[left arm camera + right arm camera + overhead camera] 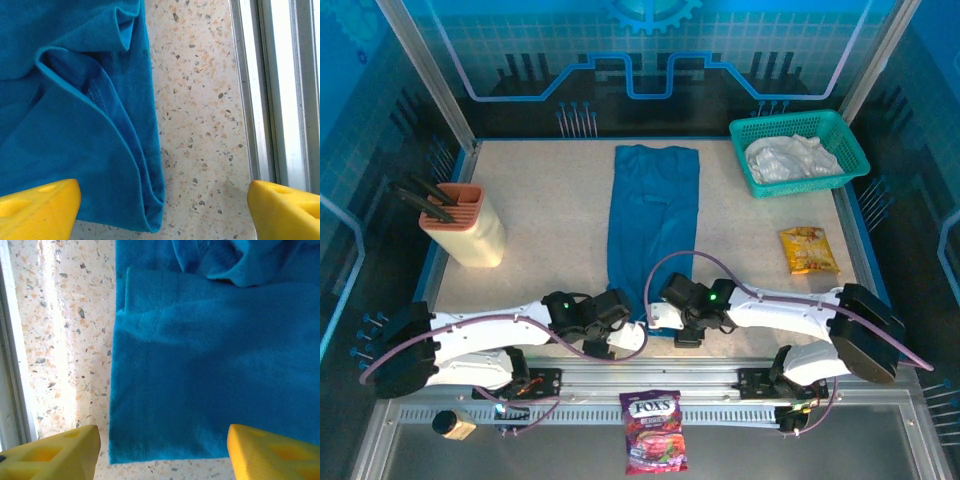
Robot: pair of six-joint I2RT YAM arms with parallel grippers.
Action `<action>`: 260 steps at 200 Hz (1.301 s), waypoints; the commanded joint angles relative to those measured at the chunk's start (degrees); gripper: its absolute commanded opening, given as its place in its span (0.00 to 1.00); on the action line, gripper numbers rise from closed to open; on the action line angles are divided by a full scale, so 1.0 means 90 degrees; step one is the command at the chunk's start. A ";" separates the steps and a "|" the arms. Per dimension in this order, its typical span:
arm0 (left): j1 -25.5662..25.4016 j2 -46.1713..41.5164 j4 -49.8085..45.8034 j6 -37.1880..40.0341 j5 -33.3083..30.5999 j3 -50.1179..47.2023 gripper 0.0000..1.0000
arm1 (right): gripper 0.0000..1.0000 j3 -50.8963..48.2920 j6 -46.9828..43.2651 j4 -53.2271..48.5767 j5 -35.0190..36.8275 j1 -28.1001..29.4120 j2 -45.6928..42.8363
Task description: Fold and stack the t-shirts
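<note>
Teal-blue cloth t-shirt (653,225), narrow strip overhead; wrist views: left gripper (162,210) and right gripper (162,455), fingers (40,205) apart, straddling near hem corners.

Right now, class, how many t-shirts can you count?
2: the teal-blue t-shirt lies mid-table; the white t-shirt sits crumpled in the basket, perhaps hiding more.

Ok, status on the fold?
Left hand open, right hand open, at near corners of teal shirt. Shirt in long strip. White shirt in basket. Nothing in the way.
</note>
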 commanded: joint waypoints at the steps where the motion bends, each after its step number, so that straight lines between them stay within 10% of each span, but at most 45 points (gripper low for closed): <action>1: 0.0187 0.0094 0.0190 0.0275 -0.0061 -0.0061 0.88 | 0.68 -0.0038 -0.0092 0.0110 -0.0130 0.0081 0.0213; 106: 0.1033 0.1294 0.0662 0.1152 0.0586 0.0188 0.79 | 0.60 0.0026 -0.0131 0.0081 -0.0038 0.0085 0.0822; 167: 0.1082 0.2135 0.1122 0.1167 0.0335 0.0432 0.53 | 0.46 -0.0106 -0.0204 0.0372 -0.0056 0.0082 0.0687; 206: 0.1084 0.2541 0.0936 0.0991 0.0061 0.0642 0.00 | 0.33 -0.0202 -0.0230 0.0486 0.0042 0.0070 0.0559; 242: 0.1000 0.2130 0.0721 0.0675 -0.0086 0.0702 0.00 | 0.00 -0.0163 -0.0238 0.0415 0.0025 0.0073 0.0391; 260: 0.0841 0.1618 0.0699 0.0538 -0.0386 0.0588 0.00 | 0.00 -0.0136 -0.0219 0.0272 0.0053 0.0085 0.0201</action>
